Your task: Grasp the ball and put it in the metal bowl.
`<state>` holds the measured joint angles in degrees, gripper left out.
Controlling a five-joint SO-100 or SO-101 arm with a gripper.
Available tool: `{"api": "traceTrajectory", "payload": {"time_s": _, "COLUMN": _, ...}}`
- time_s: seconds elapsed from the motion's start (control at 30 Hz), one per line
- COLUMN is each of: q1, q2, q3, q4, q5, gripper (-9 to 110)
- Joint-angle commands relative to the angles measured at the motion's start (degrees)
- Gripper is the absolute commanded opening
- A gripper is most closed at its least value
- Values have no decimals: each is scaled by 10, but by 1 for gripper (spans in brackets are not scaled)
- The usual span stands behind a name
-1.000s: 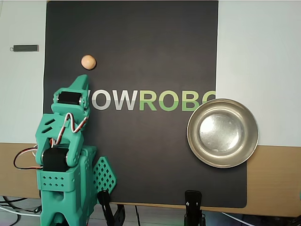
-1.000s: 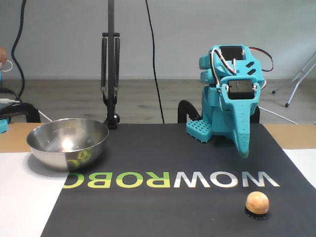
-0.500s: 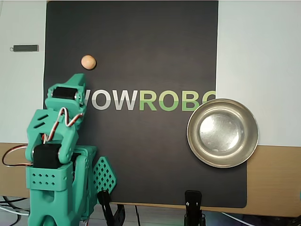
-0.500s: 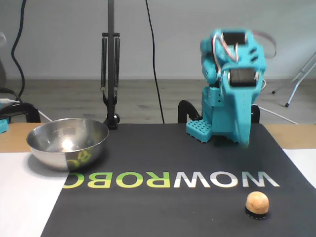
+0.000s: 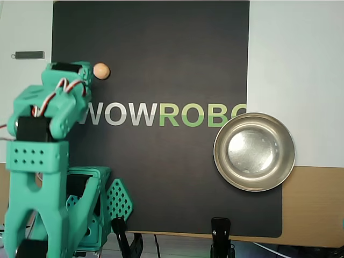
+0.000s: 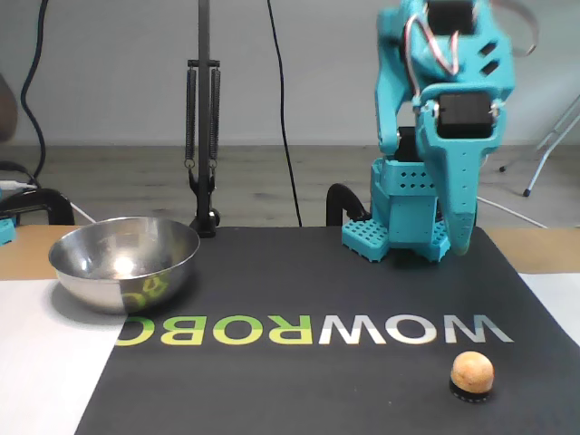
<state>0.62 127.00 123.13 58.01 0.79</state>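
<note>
**Hovering Above the Mat: Ball Lying Free, Bowl Sitting Empty**

Scanning the overhead view from its left edge, a small dark bar point(image 5: 28, 54) is lying on the pale table point(image 5: 301, 64), just off the black mat point(image 5: 161, 48). Beside it, the teal arm point(image 5: 40, 161) is reaching up the mat's left side, with the gripper point(image 5: 86, 72) appearing close against the ball point(image 5: 101, 71). Whether the two are touching is not readable from above. The mat's "WOWROBO" lettering point(image 5: 161, 114) is running across the middle, and the metal bowl point(image 5: 255, 151) is sitting at the right, straddling the mat's edge, well apart from the ball.

Reading the fixed view left to right, the bowl point(image 6: 124, 262) is resting on the mat's left border and is showing nothing inside but reflections. A black lamp-style stand point(image 6: 203, 109) is rising behind it. Further right, the arm point(image 6: 435, 127) is hanging above the mat point(image 6: 299, 272), its finger point(image 6: 460, 217) pointing down and clear of the surface. The ball point(image 6: 472, 372) is sitting alone on a small dark ring on the mat at lower right, nearer the camera than the gripper, which is holding nothing. How far the jaws are parted cannot be told from either view.
</note>
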Motion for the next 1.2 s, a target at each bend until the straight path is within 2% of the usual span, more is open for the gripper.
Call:
{"api": "traceTrajectory", "payload": {"time_s": 0.0, "q1": -3, "q2": -83, "q3": -124, "q4": 51, "q5": -3, "gripper": 1}}
{"api": "traceTrajectory", "payload": {"time_s": 0.27, "q1": -4, "q2": -237, "q3": -297, "q4": 152, "q5": -3, "gripper": 0}}
{"api": "traceTrajectory", "payload": {"time_s": 0.73, "q1": -44, "q2": -389, "q3": -420, "q4": 189, "q5": -5, "gripper": 0}}
{"api": "traceTrajectory", "payload": {"time_s": 1.17, "q1": -65, "q2": -439, "q3": -442, "q4": 183, "q5": -142, "gripper": 0}}
